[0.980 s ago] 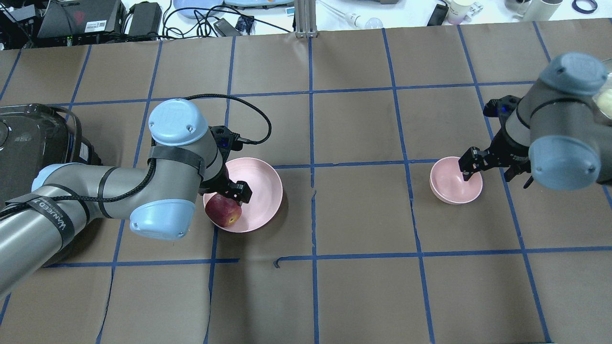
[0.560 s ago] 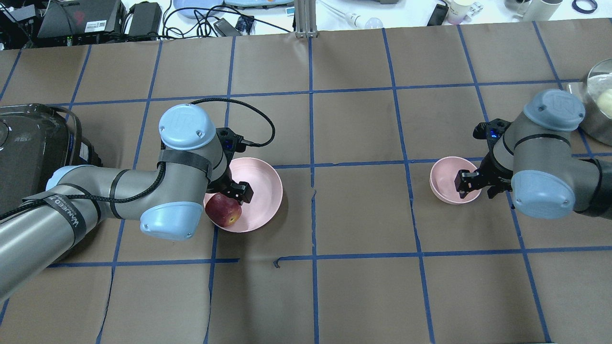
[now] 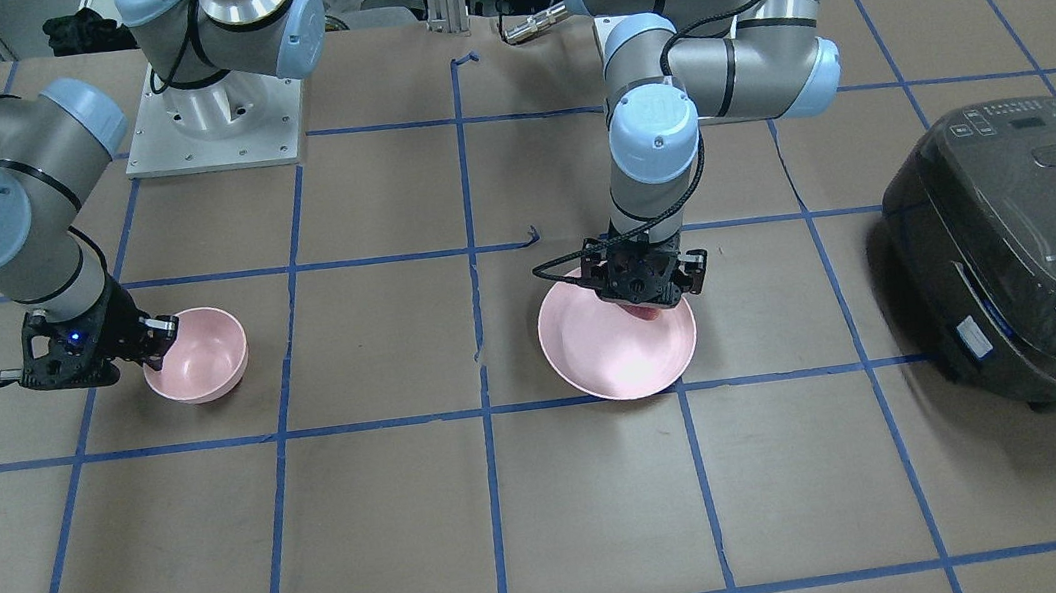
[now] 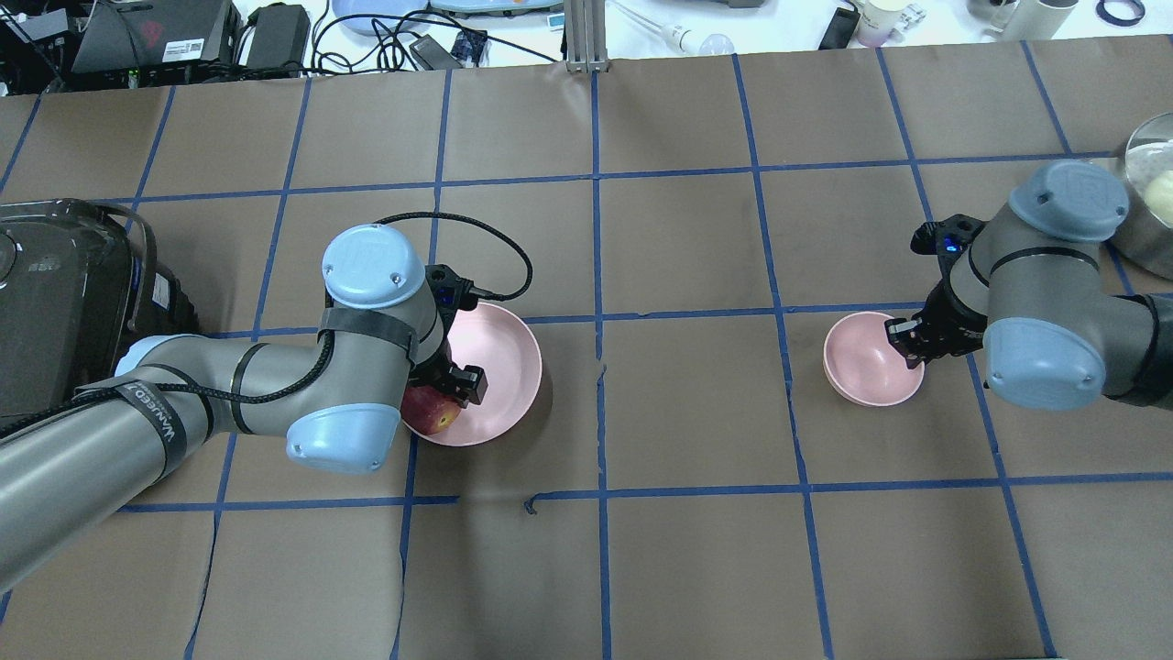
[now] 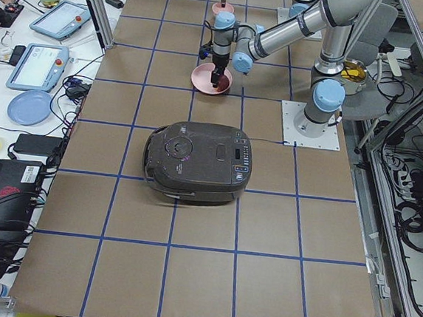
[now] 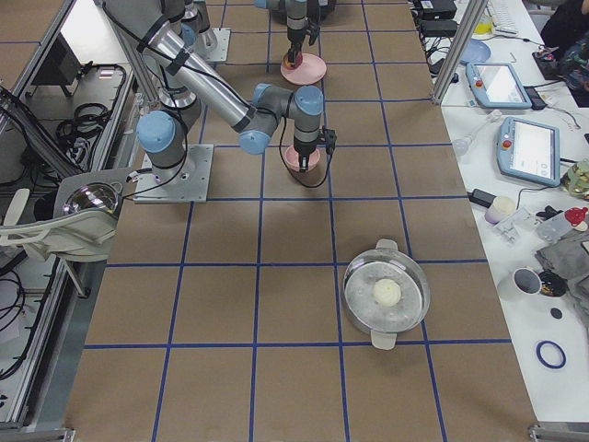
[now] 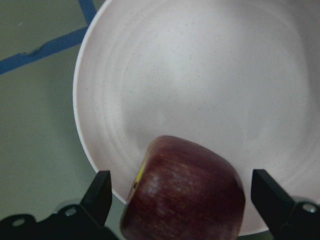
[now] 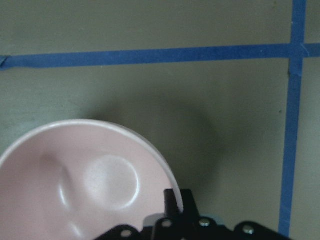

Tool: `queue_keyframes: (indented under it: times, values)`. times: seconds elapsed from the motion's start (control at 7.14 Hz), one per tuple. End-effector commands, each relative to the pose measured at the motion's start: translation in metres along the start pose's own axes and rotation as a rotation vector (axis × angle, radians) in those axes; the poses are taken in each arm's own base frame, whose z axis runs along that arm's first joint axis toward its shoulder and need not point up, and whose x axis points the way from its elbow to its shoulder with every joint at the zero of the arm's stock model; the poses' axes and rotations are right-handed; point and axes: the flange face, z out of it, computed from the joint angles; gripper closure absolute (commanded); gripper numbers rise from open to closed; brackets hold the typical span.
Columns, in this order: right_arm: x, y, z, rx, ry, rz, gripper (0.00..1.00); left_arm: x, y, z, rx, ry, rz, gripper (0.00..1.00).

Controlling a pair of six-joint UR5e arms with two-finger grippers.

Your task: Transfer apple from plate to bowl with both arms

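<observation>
The dark red apple (image 4: 429,414) lies on the near left part of the pink plate (image 4: 499,357). My left gripper (image 4: 444,390) is down over the apple, open, with one finger on each side. The left wrist view shows the apple (image 7: 182,197) between the fingers (image 7: 100,192), with narrow gaps, on the plate (image 7: 200,90). The pink bowl (image 4: 861,367) stands to the right. My right gripper (image 4: 907,344) is shut on the bowl's right rim, as the right wrist view (image 8: 175,200) shows. The bowl (image 8: 75,175) holds nothing.
A black rice cooker (image 4: 64,293) stands at the table's left end, close behind my left arm. A metal pot (image 4: 1150,192) with a pale round thing in it is at the far right. Cables and devices lie beyond the table's far edge.
My left arm has come down, so the open fingers now straddle the apple. My right gripper has come down and shut on the bowl's rim; it was open a second ago.
</observation>
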Motion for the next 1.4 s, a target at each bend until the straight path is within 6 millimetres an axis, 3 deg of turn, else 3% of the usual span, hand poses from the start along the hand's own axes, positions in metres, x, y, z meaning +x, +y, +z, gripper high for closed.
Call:
queue_keyframes:
  times: [0.0,0.14,0.42,0.7,0.98,1.12,1.26]
  values:
    - [0.002,-0.024,-0.020,0.036,-0.003,0.006,1.00,0.000,-0.003,-0.003,0.060,-0.010,-0.015,0.80]
    - [-0.012,-0.030,-0.019,0.035,-0.055,-0.004,1.00,-0.003,-0.011,-0.031,0.164,-0.005,-0.021,1.00]
    - [-0.079,-0.027,-0.020,0.046,-0.150,-0.084,1.00,-0.001,-0.037,-0.074,0.214,0.025,-0.094,1.00]
    - [-0.178,-0.005,-0.012,0.012,-0.144,-0.079,1.00,0.006,-0.061,-0.101,0.186,0.093,-0.299,1.00]
    - [-0.194,0.000,-0.001,-0.017,-0.152,-0.082,1.00,0.030,-0.082,-0.138,0.149,0.158,-0.444,1.00]
    - [-0.194,0.000,0.002,-0.025,-0.147,-0.082,0.62,0.055,-0.085,-0.146,0.132,0.163,-0.474,1.00]
    - [-0.192,-0.003,-0.002,-0.013,-0.136,-0.081,0.08,0.067,-0.084,-0.142,0.115,0.167,-0.513,1.00]
